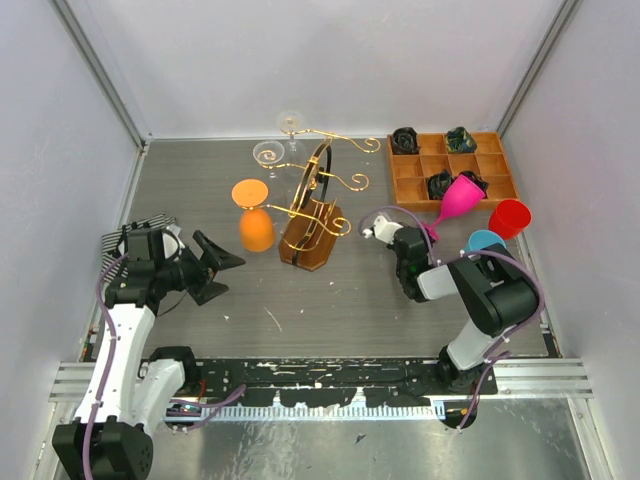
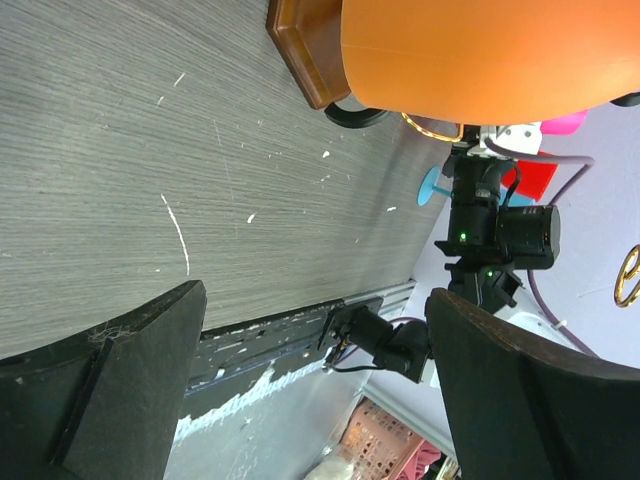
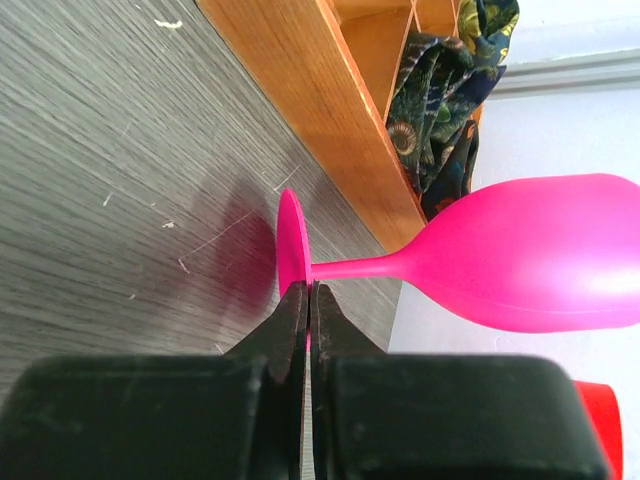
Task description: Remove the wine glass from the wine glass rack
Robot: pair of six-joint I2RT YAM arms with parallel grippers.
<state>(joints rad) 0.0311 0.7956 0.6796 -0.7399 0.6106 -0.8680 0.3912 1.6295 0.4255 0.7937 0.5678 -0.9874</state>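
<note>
top external view: the wine glass rack [image 1: 316,215] stands upright on the grey table [image 1: 300,310], near its centre. an orange wine glass [image 1: 256,228] hangs upside down from a scrolled arm on the rack's left side, foot uppermost. a clear wine glass [image 1: 268,153] sits at the rack's far end. the pink wine glass [image 1: 461,198] is off the rack and well to its right, leaning with its bowl over the near edge of the orange compartmented wooden tray [image 1: 492,165]. the right gripper [image 1: 428,234] is at the foot of this glass. a red cup [image 1: 510,217] and a blue cup [image 1: 486,240] stand just right of it. the left gripper [image 1: 222,264] is left of the rack and apart from it, with its jaws spread and pointing toward the orange wine glass.

left wrist view: both dark fingers [image 2: 110,395] are set wide apart with only table surface between them; nothing is gripped. the orange bowl fills the upper edge, with the rack's brown base beside it.

right wrist view: the jaws are almost fully closed, pinching the rim of the pink foot disc. the stem and bowl extend away from the fingers toward the tray wall. a pink-tinted shadow lies on the table next to the foot; whether the foot touches the table cannot be told.
</note>
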